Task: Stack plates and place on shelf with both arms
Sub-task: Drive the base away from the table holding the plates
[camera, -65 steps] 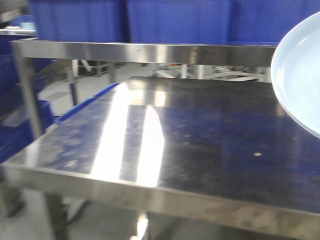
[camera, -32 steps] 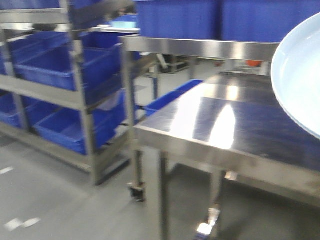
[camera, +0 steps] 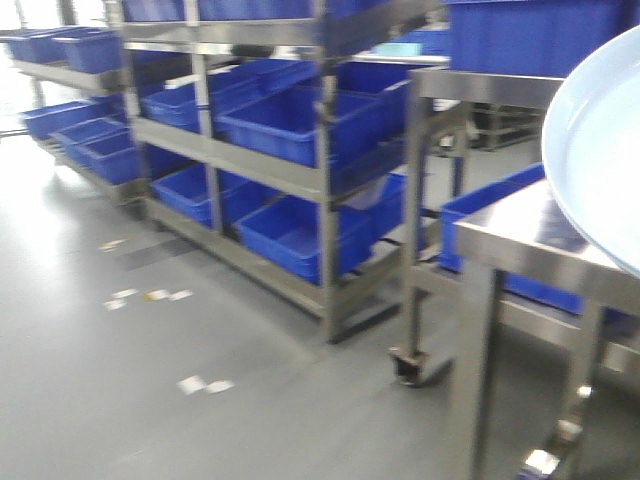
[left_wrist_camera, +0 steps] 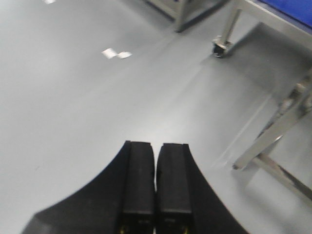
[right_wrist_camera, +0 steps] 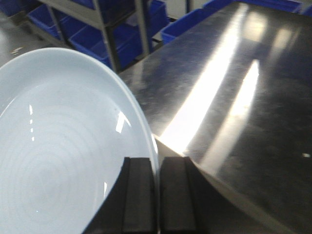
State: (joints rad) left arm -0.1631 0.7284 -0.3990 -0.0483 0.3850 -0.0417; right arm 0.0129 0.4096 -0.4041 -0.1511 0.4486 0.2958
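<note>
Plates: we count one (right_wrist_camera: 58, 146) in view, its rim clamped in our right pincer (right_wrist_camera: 158, 195) by the bench (right_wrist_camera: 234, 97) corner; our left pincer (left_wrist_camera: 156, 190) is pressed together, empty. Our front view has swung from bench to shelf (camera: 250, 170) and its several blue crates (camera: 290, 120), but placing isn't near yet.

Pale bluish-white plate (right_wrist_camera: 58, 146) with faint concentric rings, blue crates (camera: 290, 120), black right claw (right_wrist_camera: 157, 165), grey floor (camera: 150, 400).

- Steel table (right_wrist_camera: 234, 97) — dark scratched top streaked with glare, one leg on a caster (camera: 410, 368).
- Shelf (camera: 322, 200), just left of the table — blue crates (camera: 290, 120) sit on its tiers.
- Grey floor (camera: 120, 420) left of the table: scattered paper scraps (camera: 205, 384).
</note>
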